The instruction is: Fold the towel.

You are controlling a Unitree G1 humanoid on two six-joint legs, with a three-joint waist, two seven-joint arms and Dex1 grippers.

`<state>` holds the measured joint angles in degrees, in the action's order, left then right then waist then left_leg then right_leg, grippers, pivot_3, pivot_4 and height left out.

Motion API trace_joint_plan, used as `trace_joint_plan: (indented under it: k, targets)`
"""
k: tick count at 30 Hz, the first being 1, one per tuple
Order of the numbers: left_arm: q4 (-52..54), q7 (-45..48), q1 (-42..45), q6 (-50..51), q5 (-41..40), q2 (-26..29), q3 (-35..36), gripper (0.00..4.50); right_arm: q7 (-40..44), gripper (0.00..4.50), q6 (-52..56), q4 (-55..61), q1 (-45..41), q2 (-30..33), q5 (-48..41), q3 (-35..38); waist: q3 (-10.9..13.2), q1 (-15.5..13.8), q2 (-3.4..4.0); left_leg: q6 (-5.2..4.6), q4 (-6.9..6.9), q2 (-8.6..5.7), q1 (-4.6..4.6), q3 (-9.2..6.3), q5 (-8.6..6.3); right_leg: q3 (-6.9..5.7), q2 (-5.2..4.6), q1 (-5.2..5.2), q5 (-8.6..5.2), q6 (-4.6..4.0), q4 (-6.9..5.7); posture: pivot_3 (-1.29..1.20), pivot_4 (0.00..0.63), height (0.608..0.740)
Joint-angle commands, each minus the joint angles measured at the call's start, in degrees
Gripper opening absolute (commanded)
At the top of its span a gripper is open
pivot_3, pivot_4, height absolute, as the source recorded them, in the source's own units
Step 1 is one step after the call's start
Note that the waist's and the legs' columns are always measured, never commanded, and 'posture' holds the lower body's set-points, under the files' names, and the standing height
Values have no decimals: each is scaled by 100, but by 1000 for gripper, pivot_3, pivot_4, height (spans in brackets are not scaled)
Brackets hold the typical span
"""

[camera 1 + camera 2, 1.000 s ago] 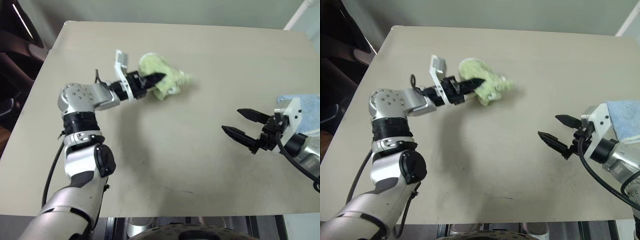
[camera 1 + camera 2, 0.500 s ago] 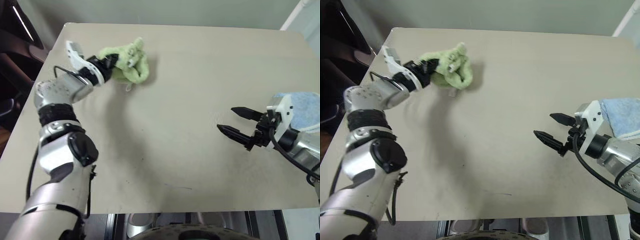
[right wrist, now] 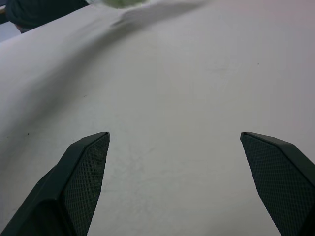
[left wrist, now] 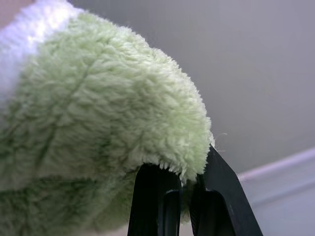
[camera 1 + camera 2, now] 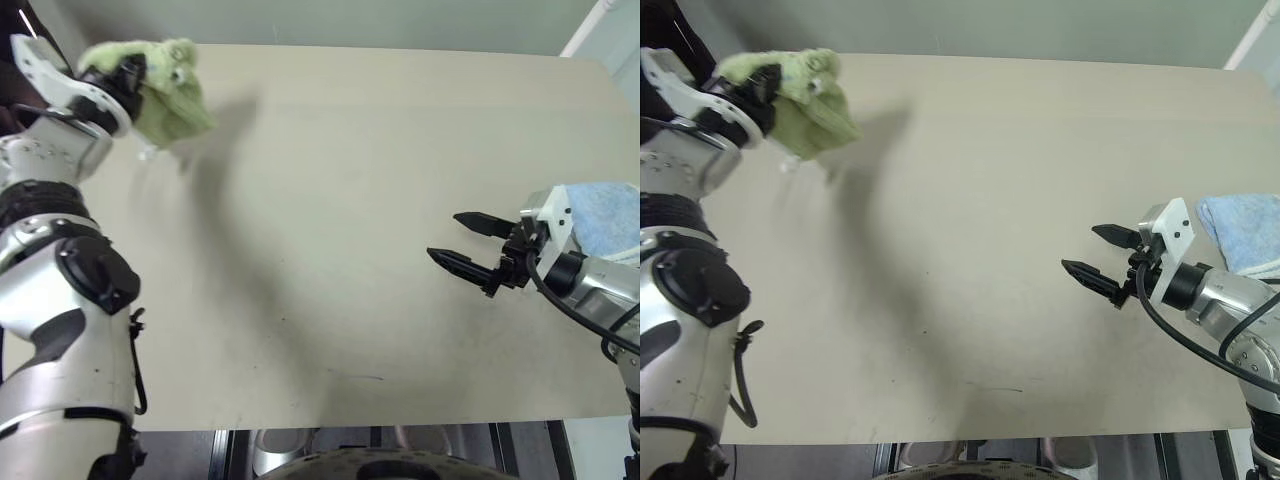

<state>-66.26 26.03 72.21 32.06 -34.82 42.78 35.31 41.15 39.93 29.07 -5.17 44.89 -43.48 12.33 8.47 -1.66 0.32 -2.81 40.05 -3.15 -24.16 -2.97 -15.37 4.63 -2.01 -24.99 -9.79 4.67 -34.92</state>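
Left jaws' tips sit buried in the bunched towel (image 5: 165, 95).

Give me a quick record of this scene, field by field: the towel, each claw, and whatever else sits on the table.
towel: light green towel, bunched, lifted off the table at its far left corner
left claw: left claw shut on the towel, pinching a fold
right claw: right claw open, empty, low over the table's right side
table: beige table
other item: light blue towel at the right edge, behind the right claw
fold: not yet begun
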Motion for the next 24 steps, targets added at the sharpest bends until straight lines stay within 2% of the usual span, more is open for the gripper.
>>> trace_joint_plan:
  k: [1, 8, 9, 11, 18, 24]
  targets:
    - [-288, 119, 224, -638, 302, 429, -95, 19, 117, 4500, -137, 12, -84, -11, 32, 41, 1, 4, 1, 0, -1, -4, 0, 5, 0, -6, 8, -1, -1, -2, -1, 0, 150, 733]
    - [-688, 437, 25, -856, 534, 938, -60, 19, 190, 4500, -164, -42, -108, -9, 74, 3, 4, 6, 7, 6, 7, 5, -17, -15, -3, -11, 12, -14, -6, -29, -5, 0, 150, 733]
    - [-721, 554, -84, -772, 514, 1004, -26, 19, 187, 4500, -164, -47, -122, -17, 82, -18, 4, 6, 7, 8, 7, 2, -20, -10, -2, -22, 37, -17, -5, -32, -8, 0, 150, 733]
    - [-757, 834, -339, -515, 452, 1105, 28, 19, 191, 4500, -168, -45, -128, -41, 105, -64, 4, 9, 7, 15, 10, 14, -23, -18, -4, -8, 27, -20, 2, -37, -6, 0, 150, 733]
    - [-597, 1902, -920, 107, 472, 1065, -93, 19, 266, 4500, -185, -42, -80, -29, 239, -166, -1, -19, 1, 52, 22, 80, -30, -15, -1, -28, 84, -30, 22, -76, -13, 0, 150, 733]
    - [-564, 2433, -940, 177, 440, 990, -93, 19, 302, 4500, -182, -73, -86, -17, 293, -139, -1, 0, 0, 80, 18, 92, -24, -15, 22, -26, 94, -39, 29, -110, -37, 0, 150, 733]
